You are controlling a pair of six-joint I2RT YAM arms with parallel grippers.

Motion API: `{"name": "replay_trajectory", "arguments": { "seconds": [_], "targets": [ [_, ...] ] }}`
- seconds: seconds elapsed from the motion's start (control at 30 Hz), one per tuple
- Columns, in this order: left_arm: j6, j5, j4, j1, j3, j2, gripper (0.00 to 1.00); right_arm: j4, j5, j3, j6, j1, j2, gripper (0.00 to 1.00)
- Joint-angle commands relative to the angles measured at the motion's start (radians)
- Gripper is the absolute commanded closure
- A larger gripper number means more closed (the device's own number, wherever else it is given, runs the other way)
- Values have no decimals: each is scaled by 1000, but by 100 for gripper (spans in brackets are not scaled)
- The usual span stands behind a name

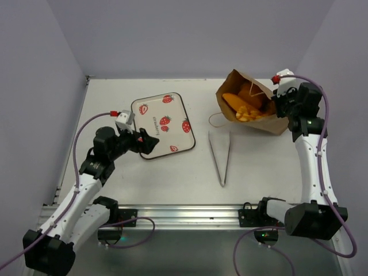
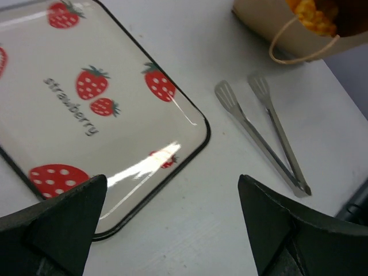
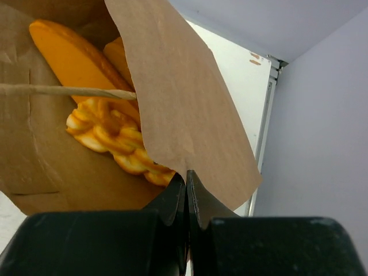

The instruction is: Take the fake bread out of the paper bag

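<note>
Grips the top flap of the paper bag with the right hand, at the worktop's far right. Shows fake bread inside, seemingly a baguette and braided loaf. Holds the left hand spread wide over the tray's corner.

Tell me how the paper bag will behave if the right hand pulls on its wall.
Probably floppy: the paper bag wall bends where the right hand pinches it. Likely to sag, since the fake bread lies inside.
</note>
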Motion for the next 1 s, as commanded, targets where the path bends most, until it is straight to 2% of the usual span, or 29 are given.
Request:
{"name": "replay_trajectory", "arguments": {
  "seconds": [0.0,0.03,0.1,0.13,0.2,0.23,0.27,0.4,0.5,0.7,0.83,0.97],
  "targets": [
    [-147,53,42,-133,55,67,1,109,15,-58,-6,-2,-45,100],
    [-199,28,43,-221,64,96,1,111,17,-72,22,0,-45,100],
    [-256,-59,42,-309,81,124,1,116,21,-78,55,-2,-36,100],
    [-311,-95,43,-407,83,150,1,114,20,-83,94,-2,-31,100],
    [-391,-237,43,-518,87,184,1,131,20,-98,155,-2,-24,100],
    [-417,-289,45,-635,95,228,1,145,11,-106,174,-2,-22,100],
    [-445,-401,48,-696,104,254,1,149,1,-113,194,-2,-22,100],
    [-596,-578,31,-920,196,450,2,174,-45,-162,266,-2,-36,100],
    [-667,-679,7,-983,303,668,1,192,-68,-187,304,-2,-57,100],
    [-756,-774,-98,-1052,546,966,0,215,-107,-227,365,-2,-88,100],
    [-821,-843,-280,-1057,722,1110,0,246,-123,-264,392,-2,-103,100],
    [-792,-883,-294,-1057,797,1201,0,251,-118,-288,399,0,-119,100]
  ]
}}
